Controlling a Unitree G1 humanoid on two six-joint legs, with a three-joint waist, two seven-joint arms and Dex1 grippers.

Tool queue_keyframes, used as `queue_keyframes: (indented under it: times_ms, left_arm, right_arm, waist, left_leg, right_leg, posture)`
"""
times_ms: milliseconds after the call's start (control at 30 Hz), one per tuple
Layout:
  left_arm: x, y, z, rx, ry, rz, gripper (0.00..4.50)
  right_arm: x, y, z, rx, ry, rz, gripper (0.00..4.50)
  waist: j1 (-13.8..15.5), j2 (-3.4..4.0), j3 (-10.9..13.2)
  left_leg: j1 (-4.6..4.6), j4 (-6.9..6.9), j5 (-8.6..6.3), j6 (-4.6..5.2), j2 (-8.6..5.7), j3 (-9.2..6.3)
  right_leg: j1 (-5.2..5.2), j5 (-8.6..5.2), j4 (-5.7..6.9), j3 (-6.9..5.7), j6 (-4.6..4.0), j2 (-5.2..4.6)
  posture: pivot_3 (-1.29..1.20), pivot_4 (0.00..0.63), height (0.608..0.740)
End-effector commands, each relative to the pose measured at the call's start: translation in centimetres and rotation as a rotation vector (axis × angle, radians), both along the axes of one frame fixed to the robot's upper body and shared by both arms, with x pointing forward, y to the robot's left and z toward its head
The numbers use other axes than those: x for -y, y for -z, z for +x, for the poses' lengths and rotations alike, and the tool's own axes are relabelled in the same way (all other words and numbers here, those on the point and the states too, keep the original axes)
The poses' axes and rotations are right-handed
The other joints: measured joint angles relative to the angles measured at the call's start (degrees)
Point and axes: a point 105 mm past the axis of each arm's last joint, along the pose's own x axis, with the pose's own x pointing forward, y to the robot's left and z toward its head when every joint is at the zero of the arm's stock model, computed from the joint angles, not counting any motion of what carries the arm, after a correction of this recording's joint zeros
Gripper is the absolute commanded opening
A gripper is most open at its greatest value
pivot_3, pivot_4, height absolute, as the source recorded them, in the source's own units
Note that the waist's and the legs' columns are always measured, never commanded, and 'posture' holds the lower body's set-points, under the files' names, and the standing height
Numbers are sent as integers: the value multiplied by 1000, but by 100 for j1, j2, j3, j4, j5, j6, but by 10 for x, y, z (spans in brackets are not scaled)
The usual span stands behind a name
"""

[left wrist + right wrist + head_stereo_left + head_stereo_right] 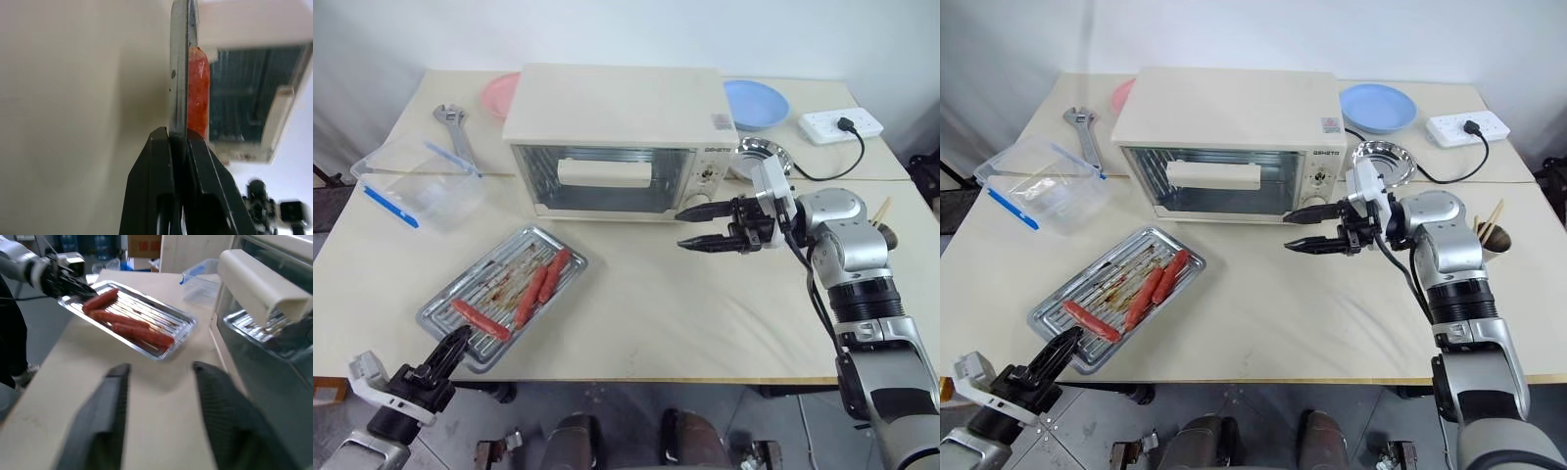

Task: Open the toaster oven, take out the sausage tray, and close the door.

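Observation:
The cream-white toaster oven (617,103) stands at the back of the table. Its glass door (540,183) is closed, the bar handle (604,173) across the front. The sausage tray (460,290), silvery with three red sausages (530,294) on its rack, lies at the table's front left. My left gripper (452,351) is shut on the tray's near rim, clamped on the metal edge (178,98). My right gripper (683,228) hangs open, pointing left, just in front of the oven's lower right corner, with nothing between its fingers (105,416).
A clear plastic container (421,181) with a blue lid sits left of the oven, a wrench (455,122) and pink plate (499,95) behind it. A blue plate (756,103), steel bowl (766,155) and power strip (842,124) lie at the back right.

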Motion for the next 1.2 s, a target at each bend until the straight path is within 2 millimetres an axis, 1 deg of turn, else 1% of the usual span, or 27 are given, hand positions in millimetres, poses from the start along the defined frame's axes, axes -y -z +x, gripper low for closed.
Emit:
queue_keyframes:
  times_ms: [33,100,133,267,400,467,500,567,600,667,767,900,967,1100,1200]
  left_arm:
    - [6,-7,1,24,98,2,0]
    - [7,-8,4,26,136,6,0]
    - [11,-8,7,24,171,10,0]
    - [31,-14,21,39,334,19,0]
    - [47,-14,29,25,462,18,0]
    - [56,-15,35,20,531,18,0]
    - [61,-15,39,15,569,21,0]
    - [69,-16,44,-1,642,33,0]
    - [71,-16,47,-11,671,37,0]
    - [74,-16,60,-26,718,53,0]
    - [76,-19,78,-34,760,78,0]
    - [79,-23,95,-27,797,96,0]
    - [85,-23,104,-32,833,113,0]
    - [96,-19,117,-61,900,158,0]
    - [99,-14,120,-78,937,187,0]
  right_arm:
    - [12,-2,-10,39,-52,-14,3614]
    - [15,-2,-13,39,-51,-4,4312]
    - [17,-1,-13,40,-48,0,4475]
    - [26,6,-20,23,-51,-22,4475]
    - [32,6,-22,18,-47,-13,4475]
    - [38,8,-24,5,-34,-6,4475]
    - [42,10,-26,-13,-31,-1,4475]
    - [52,21,-30,-49,-11,-42,4475]
    - [56,26,-34,-68,-10,-61,4475]
    - [68,37,-37,-90,16,-77,4475]
    - [75,36,-39,-86,38,-16,4475]
    - [82,39,-36,-67,71,-13,4475]
    - [85,39,-34,-46,87,-11,4475]
    - [86,34,-33,-8,106,4,4475]
    - [87,32,-33,3,113,5,4475]
  waist:
    - [0,2,1]
    - [6,4,2]
    - [8,4,2]
    - [28,5,3]
    - [12,7,4]
    - [-1,12,7]
    - [10,15,9]
    - [29,15,9]
    - [45,15,9]
    - [71,18,10]
    - [61,19,11]
    - [6,20,12]
    - [23,19,12]
    - [84,19,12]
    - [153,20,12]
  left_leg:
    - [0,0,-1,-3,2,0]
    - [2,-2,-2,-5,4,1]
    - [2,-2,-2,-6,4,2]
    - [3,1,-1,-10,8,2]
    - [4,1,-1,-10,7,4]
    - [8,-1,-2,-14,13,9]
    - [8,-1,-2,-15,15,10]
    - [8,0,0,-18,19,8]
    - [8,1,0,-18,19,7]
    - [8,1,-1,-18,18,7]
    - [7,6,0,-18,15,13]
    - [17,3,2,-20,18,57]
    - [17,3,4,-23,22,72]
    - [13,8,4,-24,19,72]
    - [14,8,4,-24,19,76]
  right_leg:
    - [-1,0,2,0,0,2]
    - [-3,0,2,3,-1,4]
    - [-3,0,2,4,-1,5]
    - [-3,0,6,4,-2,9]
    - [-2,0,6,10,-2,9]
    - [-3,0,6,13,-3,15]
    - [-4,0,7,14,-3,16]
    - [-4,1,10,12,-4,21]
    - [-4,1,13,12,-4,21]
    - [-4,1,10,13,-4,21]
    - [-5,1,14,17,-4,22]
    - [-6,1,19,30,-4,28]
    - [-9,1,20,29,-4,30]
    - [-9,1,21,30,-4,31]
    - [-9,1,21,33,-3,31]
  posture:
    - [0,150,740]
    - [0,150,740]
    - [0,150,740]
    - [0,150,740]
    - [0,150,740]
    - [0,150,740]
    - [0,150,740]
    - [0,150,740]
    - [0,150,740]
    - [0,150,740]
    - [0,150,740]
    - [0,150,740]
    - [0,150,740]
    - [0,150,740]
    - [0,150,740]
